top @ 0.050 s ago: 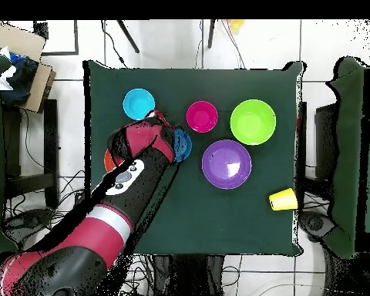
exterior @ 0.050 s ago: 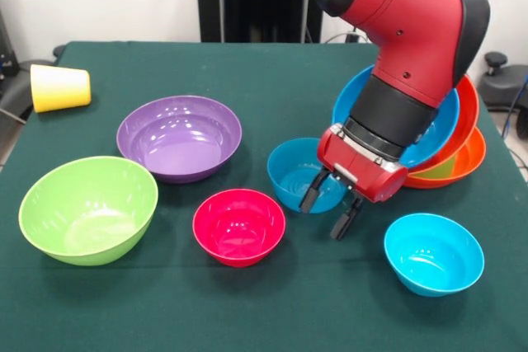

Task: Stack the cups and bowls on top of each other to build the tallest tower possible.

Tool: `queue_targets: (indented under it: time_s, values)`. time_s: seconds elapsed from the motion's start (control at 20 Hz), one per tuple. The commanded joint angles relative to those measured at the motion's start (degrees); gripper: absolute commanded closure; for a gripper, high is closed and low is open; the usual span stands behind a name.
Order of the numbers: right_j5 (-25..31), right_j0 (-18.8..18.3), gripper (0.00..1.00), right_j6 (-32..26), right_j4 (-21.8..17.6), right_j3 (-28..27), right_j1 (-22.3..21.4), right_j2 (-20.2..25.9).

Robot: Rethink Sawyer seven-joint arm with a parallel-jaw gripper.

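Note:
My gripper [exterior @ 0.050 s ago: 330,207] is open and points down beside the near right rim of a small blue bowl [exterior @ 0.050 s ago: 290,172]. Both fingers hang just outside that rim. Behind my wrist a pile leans: a larger blue bowl [exterior @ 0.050 s ago: 437,133] tilts on two orange bowls [exterior @ 0.050 s ago: 469,150], with a sliver of light green [exterior @ 0.050 s ago: 436,170] between them. A pink-red bowl [exterior @ 0.050 s ago: 238,226], a purple bowl [exterior @ 0.050 s ago: 180,136], a lime green bowl [exterior @ 0.050 s ago: 88,208] and a cyan bowl [exterior @ 0.050 s ago: 433,253] stand apart. The yellow cup [exterior @ 0.050 s ago: 59,88] lies on its side.
All of it rests on a dark green cloth table [exterior @ 0.050 s ago: 272,311]. From overhead my arm [top @ 0.050 s ago: 122,181] covers the pile and most of the small blue bowl [top @ 0.050 s ago: 184,144]. The yellow cup [top @ 0.050 s ago: 282,200] lies near a table edge.

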Motion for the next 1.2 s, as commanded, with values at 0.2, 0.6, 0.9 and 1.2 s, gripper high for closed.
queue_targets:
  time_s: [0.2,0.6,0.9,1.2]
  values:
    - [10.05,0.29,0.00,1.49,-0.89,10.68,-11.76,7.15]
    - [12.27,0.09,0.00,0.80,-1.52,11.29,-13.54,7.43]
    - [12.08,0.26,0.00,1.38,-1.87,11.34,-13.43,7.30]
    - [11.60,-0.01,0.00,1.31,-2.11,11.16,-13.24,7.37]
